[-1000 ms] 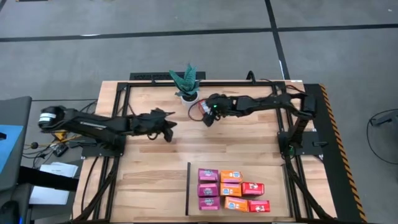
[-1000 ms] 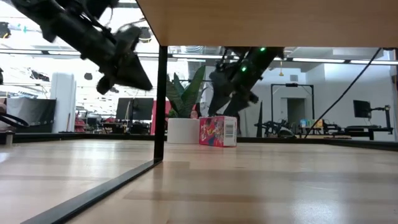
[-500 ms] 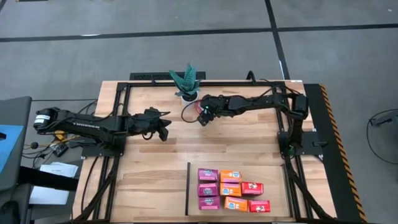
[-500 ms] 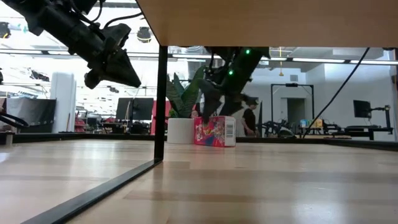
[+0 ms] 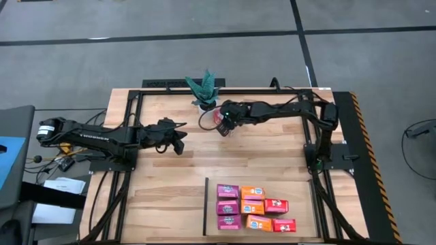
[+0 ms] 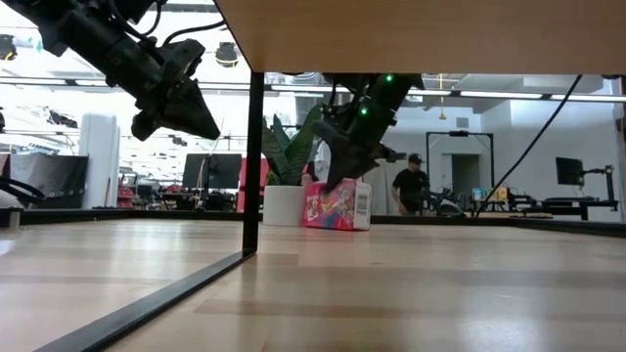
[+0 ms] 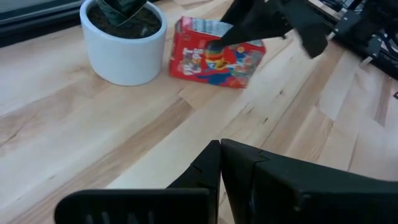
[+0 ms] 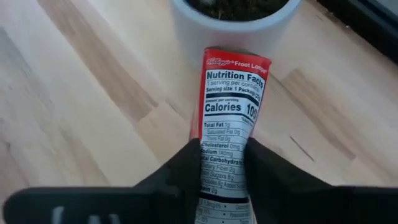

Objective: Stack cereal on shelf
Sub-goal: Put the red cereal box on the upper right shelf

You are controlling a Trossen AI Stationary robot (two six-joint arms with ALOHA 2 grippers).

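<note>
The right arm is seen extended across the far part of the table, its forearm running toward the potted plant (image 5: 204, 88). The right gripper (image 5: 223, 123) is positioned over a red cereal box (image 7: 214, 57) that stands on the tabletop just beside the plant's white pot (image 7: 124, 45). In the right wrist view the two dark fingers (image 8: 180, 171) are pressed against both sides of the box, whose nutrition panel (image 8: 233, 99) faces the camera; the box is thus clamped between them. In the low view the box (image 6: 337, 205) rests on the table surface, slightly tilted, with the gripper bearing down on its top.

The left arm is held low and stretched toward the table's middle, with the left gripper (image 5: 178, 141) hovering above bare wood, fingers brought together and nothing held.

The shelf (image 5: 300, 197), a light panel edged by a black strip, lies at the near right of the slatted wooden tabletop (image 5: 157, 184). Eight cereal boxes (image 5: 253, 208) are arranged on it in rows: magenta, orange and red.

Beyond the table a grey floor is recorded from above. In the low view a person (image 6: 409, 186) is visible in the room behind, among desks and monitors.
</note>
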